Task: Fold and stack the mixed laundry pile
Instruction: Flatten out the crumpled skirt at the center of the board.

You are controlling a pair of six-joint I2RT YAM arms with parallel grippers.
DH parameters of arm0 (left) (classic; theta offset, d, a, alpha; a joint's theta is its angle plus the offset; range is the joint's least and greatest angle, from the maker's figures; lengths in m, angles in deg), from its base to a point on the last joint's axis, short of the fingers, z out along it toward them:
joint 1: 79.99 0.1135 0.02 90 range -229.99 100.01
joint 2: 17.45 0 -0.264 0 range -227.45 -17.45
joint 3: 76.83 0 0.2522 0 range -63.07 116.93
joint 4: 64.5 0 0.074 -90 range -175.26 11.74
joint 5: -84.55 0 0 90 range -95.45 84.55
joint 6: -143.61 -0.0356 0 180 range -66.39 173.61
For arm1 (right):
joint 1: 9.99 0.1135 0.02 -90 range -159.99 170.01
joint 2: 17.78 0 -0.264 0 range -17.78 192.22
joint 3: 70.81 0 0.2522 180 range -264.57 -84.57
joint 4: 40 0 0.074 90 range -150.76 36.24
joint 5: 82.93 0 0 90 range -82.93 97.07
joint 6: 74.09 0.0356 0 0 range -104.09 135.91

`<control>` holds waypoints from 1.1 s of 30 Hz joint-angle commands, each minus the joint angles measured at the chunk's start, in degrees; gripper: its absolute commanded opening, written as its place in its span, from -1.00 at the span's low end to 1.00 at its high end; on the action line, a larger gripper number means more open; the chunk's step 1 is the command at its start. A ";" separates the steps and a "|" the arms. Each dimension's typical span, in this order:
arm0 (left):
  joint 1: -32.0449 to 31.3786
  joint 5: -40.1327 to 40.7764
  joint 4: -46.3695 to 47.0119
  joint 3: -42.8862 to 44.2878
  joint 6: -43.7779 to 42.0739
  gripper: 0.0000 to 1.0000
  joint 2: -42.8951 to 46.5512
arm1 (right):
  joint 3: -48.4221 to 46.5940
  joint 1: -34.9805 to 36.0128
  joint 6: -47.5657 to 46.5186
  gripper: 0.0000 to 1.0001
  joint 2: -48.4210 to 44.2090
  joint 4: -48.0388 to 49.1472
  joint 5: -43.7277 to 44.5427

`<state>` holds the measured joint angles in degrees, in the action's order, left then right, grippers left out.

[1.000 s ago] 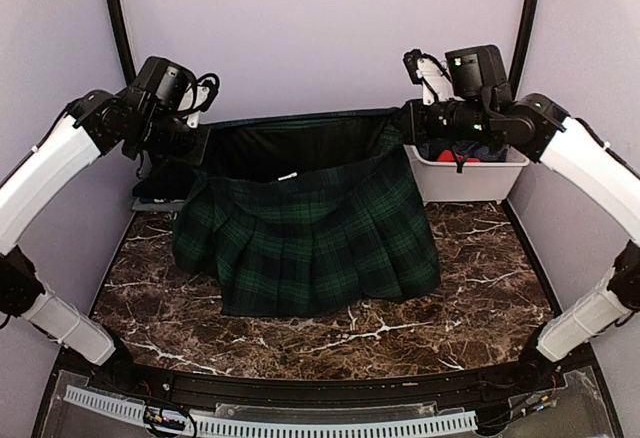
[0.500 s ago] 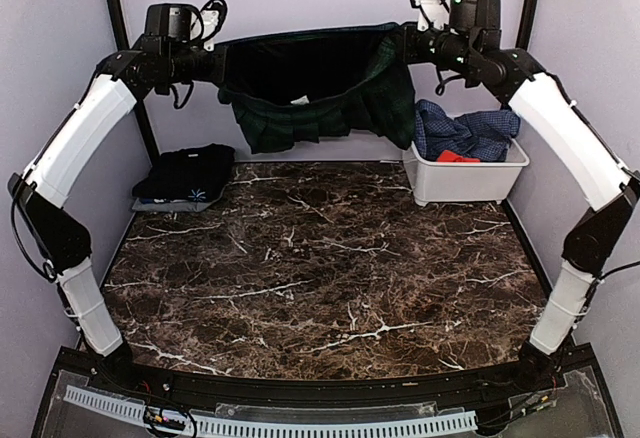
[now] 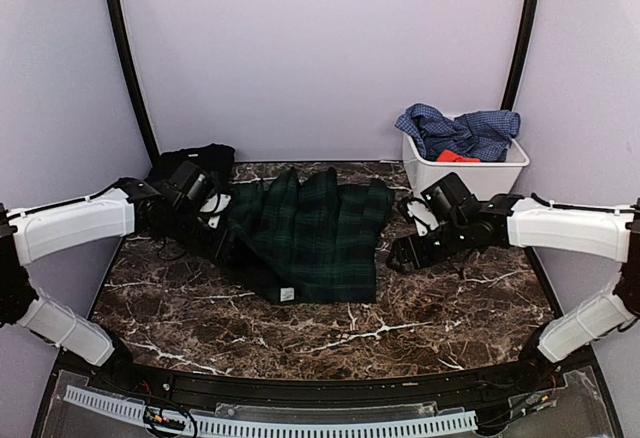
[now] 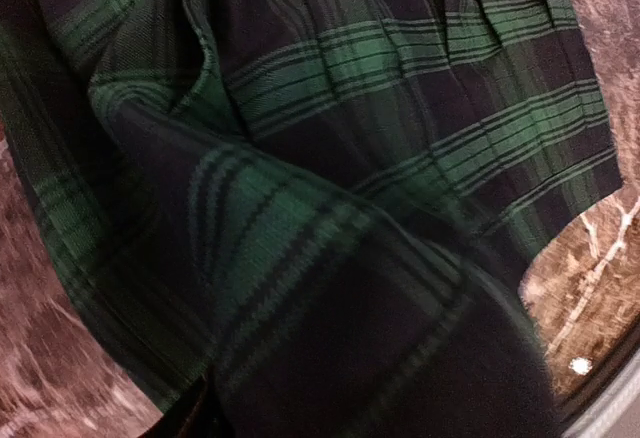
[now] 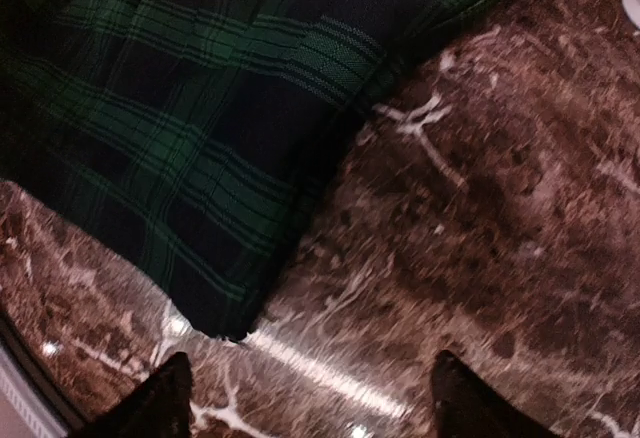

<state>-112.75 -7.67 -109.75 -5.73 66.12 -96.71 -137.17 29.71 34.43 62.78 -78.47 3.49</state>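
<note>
Hangs the right gripper (image 3: 398,255) low over the brown marble table (image 3: 450,308), fingertips (image 5: 165,403) spread wide with only bare stone between them. Finds the dark green-navy plaid garment (image 3: 315,228) just beyond those tips, near but apart, its right edge and a lower corner lying flat on the stone in the right wrist view. Sets the left gripper (image 3: 218,230) against the opposite, left edge of the same garment, low over the table. Hides that gripper's fingers under plaid folds in the left wrist view, so cannot tell whether clenched or released. Shows the plaid garment spread flat but rumpled in the middle of the table, between the two grippers, with a small white tag (image 3: 287,295) at its near edge. Shows a plain black garment (image 3: 190,163) bunched at the back left corner, behind the left arm. Seats a white plastic bin (image 3: 465,180) at the back right, close beside the plaid, with the blue checked shirt (image 3: 460,130) draped over its rim and a small red-orange piece (image 3: 457,156) tucked inside beneath it.
</note>
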 commanded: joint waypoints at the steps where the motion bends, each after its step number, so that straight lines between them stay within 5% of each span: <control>1: -4.41 -1.13 -10.21 -1.98 8.40 0.35 12.31 | 1.82 6.61 6.83 0.95 -12.39 -2.81 -7.27; 2: -4.82 -0.93 -10.68 -2.24 9.19 0.40 15.59 | 1.36 6.65 6.81 0.97 -14.00 -4.21 -7.67; 4: -4.94 -5.07 -10.01 -2.73 9.52 0.84 19.77 | 0.10 6.54 6.38 0.97 -16.44 -6.18 -5.37; 6: -4.95 -5.36 -11.89 -0.75 10.00 0.96 20.51 | -1.02 5.61 5.63 0.97 -17.02 -6.15 -3.69; 12: -4.85 6.50 -21.33 5.23 19.51 0.98 16.65 | -2.61 3.57 8.49 0.67 -5.97 -3.06 -8.33; 22: -3.56 -0.02 -0.03 -15.60 32.54 0.97 13.85 | 0.82 3.36 14.19 0.47 9.19 6.95 -12.18; 27: -3.37 0.15 0.00 -18.36 34.50 0.54 5.85 | 2.18 3.36 16.62 0.33 15.43 12.88 -17.73; 33: -3.65 0.68 -1.76 -20.73 36.05 0.06 3.12 | 4.57 2.97 17.34 -0.51 19.46 15.08 -19.40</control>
<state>-116.37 -6.99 -110.47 -24.83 100.20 -93.69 -134.98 33.21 50.61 80.37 -66.34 -13.66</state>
